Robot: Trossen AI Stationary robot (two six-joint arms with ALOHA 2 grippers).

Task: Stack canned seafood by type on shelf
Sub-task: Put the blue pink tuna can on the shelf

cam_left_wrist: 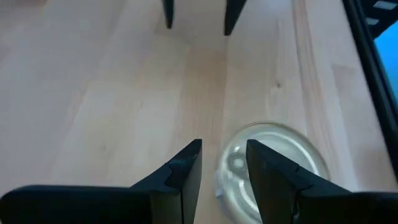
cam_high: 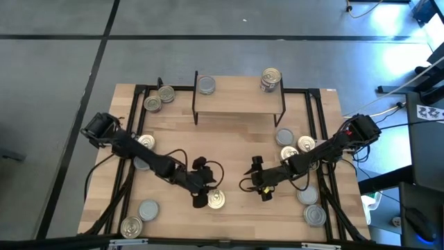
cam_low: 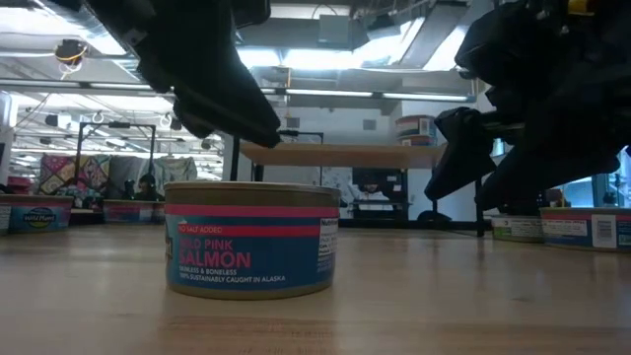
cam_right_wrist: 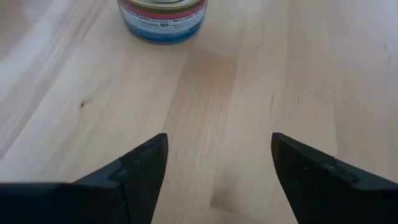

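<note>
Setting: a light-wood table (cam_high: pixel 229 146) on a grey floor, with a workshop room visible beyond it in the low view.
Shelf: the shelf (cam_high: pixel 239 103) stands at the table's far edge, middle; one silver-topped can (cam_high: pixel 206 85) sits at its left end and a short stack of cans (cam_high: pixel 271 80) at its right end.
Loose cans: the others lie in groups near the table's left and right edges and its front corners.
Target can: a pink salmon can (cam_high: pixel 216 200), gold-topped, stands upright near the middle of the front edge.
Left gripper: the left gripper (cam_high: pixel 201 189) hovers just above and beside that can, fingers a narrow gap apart, holding nothing; in the left wrist view the can (cam_left_wrist: pixel 270 168) lies just beyond one fingertip, off-centre from the gap.
Right gripper: the right gripper (cam_high: pixel 258 182) waits just right of it, partly open and empty.
Key relation: the left arm is nearer; I judge it must widen its fingers and shift sideways to straddle the can.
</note>
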